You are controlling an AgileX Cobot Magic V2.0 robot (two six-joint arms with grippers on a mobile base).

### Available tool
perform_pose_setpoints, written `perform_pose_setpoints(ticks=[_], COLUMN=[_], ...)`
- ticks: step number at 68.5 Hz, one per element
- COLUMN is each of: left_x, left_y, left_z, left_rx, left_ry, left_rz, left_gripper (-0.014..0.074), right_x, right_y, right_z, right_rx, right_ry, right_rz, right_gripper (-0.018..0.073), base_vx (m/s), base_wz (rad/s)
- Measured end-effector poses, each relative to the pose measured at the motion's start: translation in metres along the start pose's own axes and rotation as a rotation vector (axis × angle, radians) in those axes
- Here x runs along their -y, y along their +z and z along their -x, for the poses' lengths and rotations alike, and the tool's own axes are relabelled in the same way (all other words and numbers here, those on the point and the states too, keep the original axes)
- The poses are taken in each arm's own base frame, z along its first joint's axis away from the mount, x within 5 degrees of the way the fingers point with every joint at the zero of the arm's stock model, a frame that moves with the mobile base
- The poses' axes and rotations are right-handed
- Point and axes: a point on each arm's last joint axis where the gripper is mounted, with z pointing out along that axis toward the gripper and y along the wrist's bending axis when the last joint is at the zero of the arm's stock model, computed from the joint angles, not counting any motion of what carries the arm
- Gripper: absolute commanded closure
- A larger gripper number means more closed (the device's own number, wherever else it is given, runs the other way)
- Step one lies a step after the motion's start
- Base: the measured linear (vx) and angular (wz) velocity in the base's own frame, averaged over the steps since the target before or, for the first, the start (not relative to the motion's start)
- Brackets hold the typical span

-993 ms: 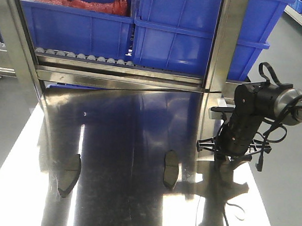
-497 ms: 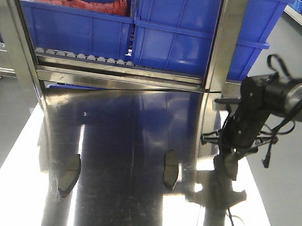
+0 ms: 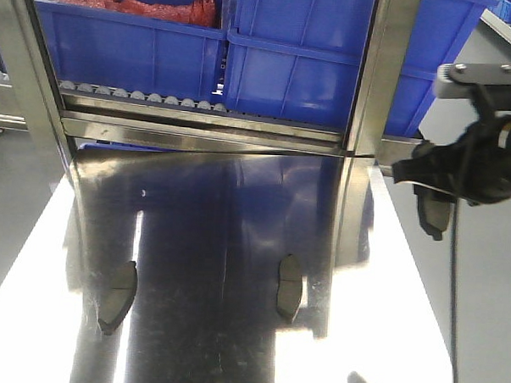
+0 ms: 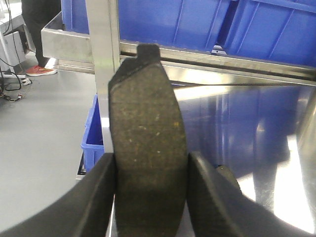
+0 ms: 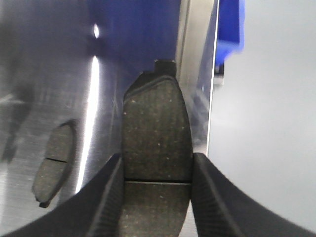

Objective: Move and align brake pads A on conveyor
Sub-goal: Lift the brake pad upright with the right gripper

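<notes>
Shiny steel table (image 3: 238, 199) under a rack of blue bins (image 3: 312, 67) — each gripper holds a pad.
The right gripper (image 5: 157, 197) is past the table's right edge, its fingers narrow and clamped on the sides of a first pad (image 5: 157, 123). This pad stands on end, its gritty face and centre groove toward the wrist camera. In the front view it hangs in the air over the grey floor (image 3: 492, 320). The left gripper (image 4: 151, 197) grips a second pad (image 4: 145, 128) the same way — upright, tab on top — beside a steel post (image 4: 103, 59) at the table's left side, outside the front view. Two more lie flat on the table, well apart, both lengthwise toward the rack: a centre pad (image 3: 289, 286) and a left pad (image 3: 118, 296).
</notes>
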Motion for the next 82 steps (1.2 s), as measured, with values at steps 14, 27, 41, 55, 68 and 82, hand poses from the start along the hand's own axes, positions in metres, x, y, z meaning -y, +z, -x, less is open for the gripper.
perform_pose_setpoints(ticks=[14, 27, 41, 55, 68, 82], left_x=[0.000, 0.000, 0.000, 0.000, 0.000, 0.000], left_y=[0.000, 0.000, 0.000, 0.000, 0.000, 0.000], left_z=[0.000, 0.000, 0.000, 0.000, 0.000, 0.000], left_rx=[0.000, 0.000, 0.000, 0.000, 0.000, 0.000], left_ry=[0.000, 0.000, 0.000, 0.000, 0.000, 0.000], left_rz=[0.000, 0.000, 0.000, 0.000, 0.000, 0.000], left_gripper=[0.0603, 0.0603, 0.0603, 0.0603, 0.0603, 0.0603], right_x=[0.004, 0.008, 0.011, 0.014, 0.015, 0.015], right_y=[-0.043, -0.070, -0.091, -0.097, -0.095, -0.095], right_z=[-0.044, -0.088, -0.133, -0.167, -0.185, -0.185], right_rx=[0.196, 0.390, 0.553, 0.615, 0.663, 0.680], right_ry=[-0.054, -0.062, -0.060, -0.060, -0.062, -0.074], right_rz=[0.014, 0.025, 0.035, 0.036, 0.038, 0.034], right_gripper=[0.0566, 0.0566, 0.0566, 0.0566, 0.0566, 0.0566], base_vx=[0.00, 0.00, 0.00, 0.00, 0.00, 0.00], base_wz=[0.00, 0.00, 0.00, 0.00, 0.00, 0.00])
